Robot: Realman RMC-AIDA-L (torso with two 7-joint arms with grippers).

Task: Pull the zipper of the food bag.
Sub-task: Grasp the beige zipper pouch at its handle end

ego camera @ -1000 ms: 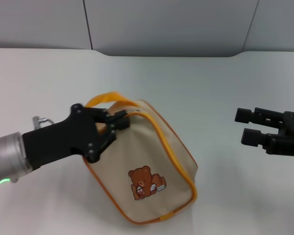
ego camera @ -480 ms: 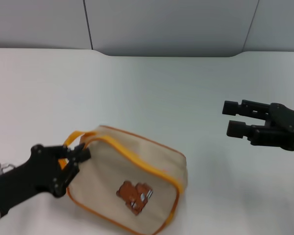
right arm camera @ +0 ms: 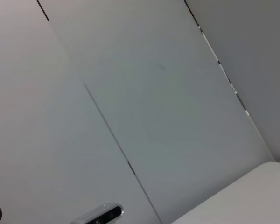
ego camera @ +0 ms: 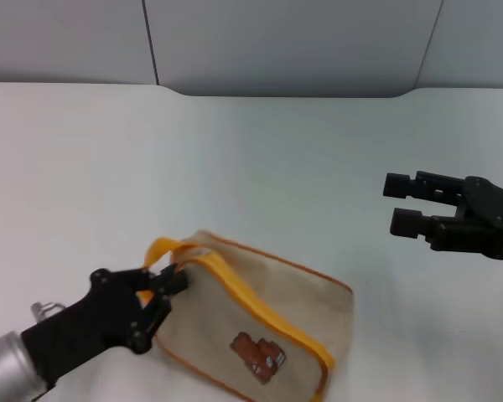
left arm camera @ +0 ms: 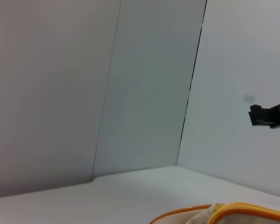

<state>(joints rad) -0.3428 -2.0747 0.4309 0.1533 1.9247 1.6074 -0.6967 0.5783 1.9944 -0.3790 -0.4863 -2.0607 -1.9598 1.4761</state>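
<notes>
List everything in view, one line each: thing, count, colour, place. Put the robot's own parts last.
food bag: one, beige canvas with orange piping, near edge of the table, left of centre.
strap handle: one, orange, at the bag's left end, by the left gripper.
bear patch: one, brown, on the bag's near side.
zipper: one line, orange-edged, along the bag's top; its pull tab cannot be made out.
table: one, white, under everything.
wall panels: grey, behind the table.
left gripper: one, black, at the bag's left end, jaws closed on the bag there.
right gripper: one, black, jaws apart, above the table on the right, away from the bag.
</notes>
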